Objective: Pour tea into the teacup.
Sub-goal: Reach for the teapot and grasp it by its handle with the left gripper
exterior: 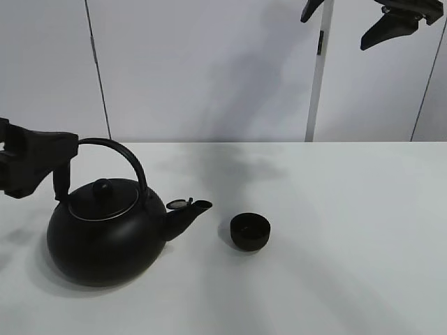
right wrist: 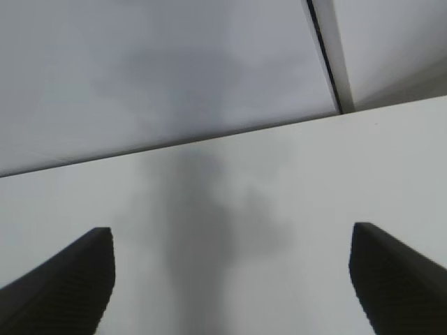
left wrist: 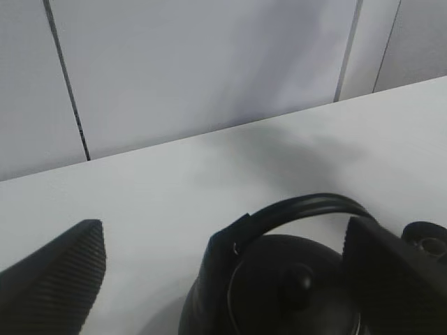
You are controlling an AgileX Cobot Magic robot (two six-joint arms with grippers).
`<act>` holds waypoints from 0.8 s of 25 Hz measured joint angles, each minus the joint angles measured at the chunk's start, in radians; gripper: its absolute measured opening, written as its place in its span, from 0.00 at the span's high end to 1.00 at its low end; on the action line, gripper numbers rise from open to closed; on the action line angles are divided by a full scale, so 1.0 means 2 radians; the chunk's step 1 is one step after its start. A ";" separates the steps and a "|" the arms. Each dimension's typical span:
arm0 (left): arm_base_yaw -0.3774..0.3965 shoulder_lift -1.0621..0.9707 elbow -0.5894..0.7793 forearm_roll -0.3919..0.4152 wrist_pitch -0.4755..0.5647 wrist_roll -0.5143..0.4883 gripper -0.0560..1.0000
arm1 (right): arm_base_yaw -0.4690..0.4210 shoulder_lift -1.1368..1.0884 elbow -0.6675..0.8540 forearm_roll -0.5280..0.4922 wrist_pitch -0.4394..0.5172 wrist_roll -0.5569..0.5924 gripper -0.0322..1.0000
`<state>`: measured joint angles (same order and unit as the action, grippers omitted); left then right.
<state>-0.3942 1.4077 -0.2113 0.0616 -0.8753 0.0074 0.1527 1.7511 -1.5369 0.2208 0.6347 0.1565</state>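
A big black round kettle (exterior: 105, 234) with an arched handle (exterior: 122, 153) stands on the white table (exterior: 349, 244) at the left, its spout (exterior: 187, 211) pointing right. The small black teacup (exterior: 250, 231) stands just right of the spout, a little apart from it. My left gripper (exterior: 64, 167) is open at the handle's left end. In the left wrist view the handle (left wrist: 307, 206) and lid knob (left wrist: 300, 279) lie between the wide-spread fingers (left wrist: 59, 279). My right gripper (exterior: 353, 21) is open and empty, high above the table at the back right, and shows in the right wrist view (right wrist: 230, 279).
A white panelled wall (exterior: 209, 70) runs behind the table's back edge, with a white vertical post (exterior: 318, 77) at the back right. The right wrist view shows bare table (right wrist: 279, 209) and wall only.
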 joint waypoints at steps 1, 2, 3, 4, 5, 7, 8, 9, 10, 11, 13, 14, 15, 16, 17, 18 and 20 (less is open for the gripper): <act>0.000 0.012 0.000 0.003 -0.014 0.000 0.33 | 0.000 0.000 0.000 0.000 -0.004 0.000 0.36; 0.000 0.025 0.000 0.006 -0.026 -0.001 0.33 | 0.000 0.000 0.000 0.000 -0.008 0.000 0.36; 0.000 0.038 0.000 0.007 -0.039 -0.001 0.33 | 0.000 0.000 0.000 0.000 -0.013 0.000 0.36; 0.000 0.051 0.000 0.008 -0.050 -0.001 0.33 | 0.000 0.000 0.000 0.000 -0.015 0.000 0.36; 0.000 0.061 0.000 0.009 -0.059 -0.001 0.33 | 0.000 0.000 0.000 0.000 -0.016 0.000 0.36; 0.000 0.086 0.000 0.009 -0.079 -0.001 0.33 | 0.000 0.000 0.000 0.000 -0.016 0.000 0.36; 0.000 0.097 0.000 0.009 -0.091 -0.001 0.33 | 0.000 0.000 0.000 0.000 -0.017 0.000 0.36; 0.000 0.110 0.000 0.008 -0.100 -0.001 0.33 | 0.000 0.000 0.000 0.000 -0.017 0.000 0.36; 0.000 0.123 -0.001 0.006 -0.112 -0.001 0.33 | 0.000 0.000 0.000 0.000 -0.018 0.000 0.36; 0.000 0.136 -0.001 0.004 -0.122 -0.001 0.33 | 0.000 0.000 0.000 0.000 -0.018 0.000 0.36; 0.000 0.158 -0.001 -0.002 -0.128 -0.001 0.33 | 0.000 0.000 0.000 0.000 -0.018 0.000 0.36; 0.000 0.169 -0.001 -0.006 -0.129 -0.001 0.33 | 0.000 0.000 0.000 0.000 -0.018 0.000 0.36; 0.000 0.179 -0.001 -0.009 -0.129 -0.001 0.33 | 0.000 0.000 0.000 0.001 -0.018 0.000 0.36; 0.000 0.186 -0.003 -0.012 -0.129 -0.001 0.33 | 0.000 0.000 0.000 0.001 -0.018 0.000 0.36; 0.000 0.193 -0.004 -0.012 -0.133 -0.004 0.33 | 0.000 0.000 0.000 0.001 -0.018 0.000 0.36; 0.000 0.197 -0.007 -0.013 -0.138 -0.004 0.33 | 0.000 0.000 0.000 0.001 -0.018 0.000 0.36; 0.000 0.201 -0.010 -0.017 -0.142 -0.004 0.33 | 0.000 0.000 0.000 0.001 -0.018 0.000 0.36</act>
<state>-0.3942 1.8103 -0.2320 0.0273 -1.1591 0.0000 0.1527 1.7511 -1.5369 0.2220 0.5987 0.1565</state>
